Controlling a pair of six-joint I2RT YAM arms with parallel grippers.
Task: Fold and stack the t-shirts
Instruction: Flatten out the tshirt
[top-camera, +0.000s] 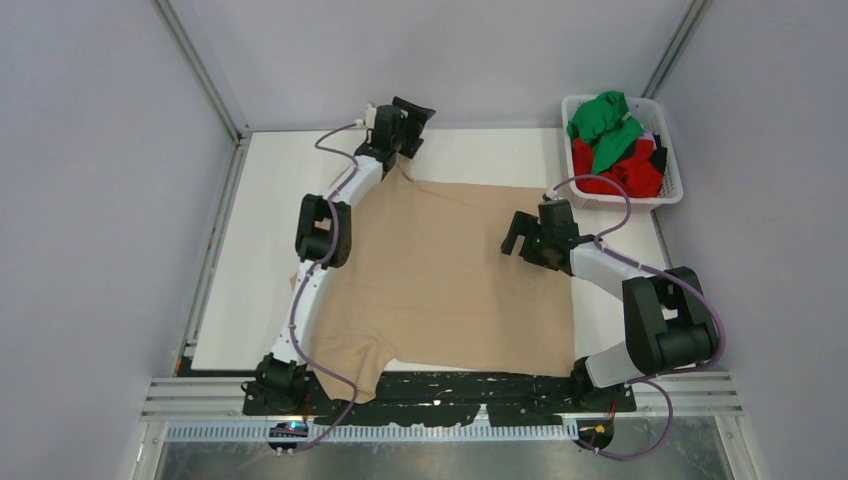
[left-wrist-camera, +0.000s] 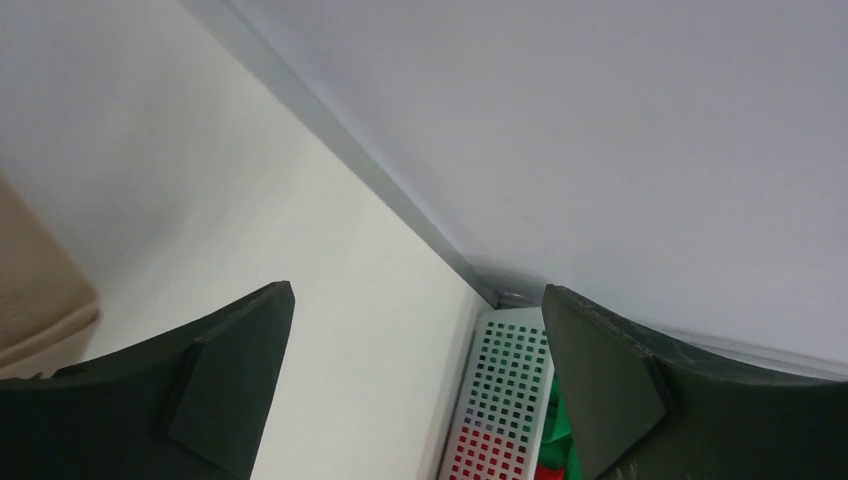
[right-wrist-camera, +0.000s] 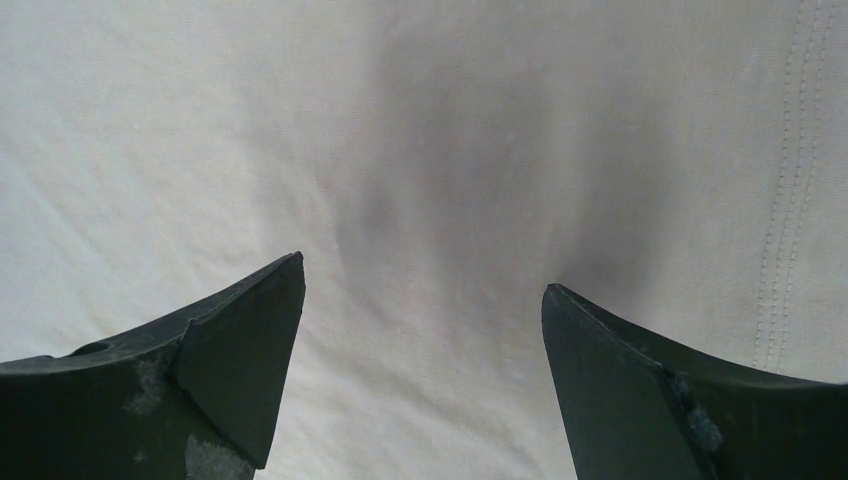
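You have the tan shirt (top-camera: 450, 290) flat, long axis across the table (top-camera: 260, 250), one sleeve (top-camera: 350, 375) pointing to the left base (top-camera: 275, 380). Left gripper (left-wrist-camera: 416, 288) and right gripper (right-wrist-camera: 423, 272) both stand spread wide.

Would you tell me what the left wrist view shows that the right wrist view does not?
Left wrist only: bare table, the wall, and the white basket holding the green t-shirt and red t-shirt. Right wrist only: a stitched seam on the beige t-shirt, filling the view. Both: the beige t-shirt, plus open, empty jaws on the left gripper and right gripper.
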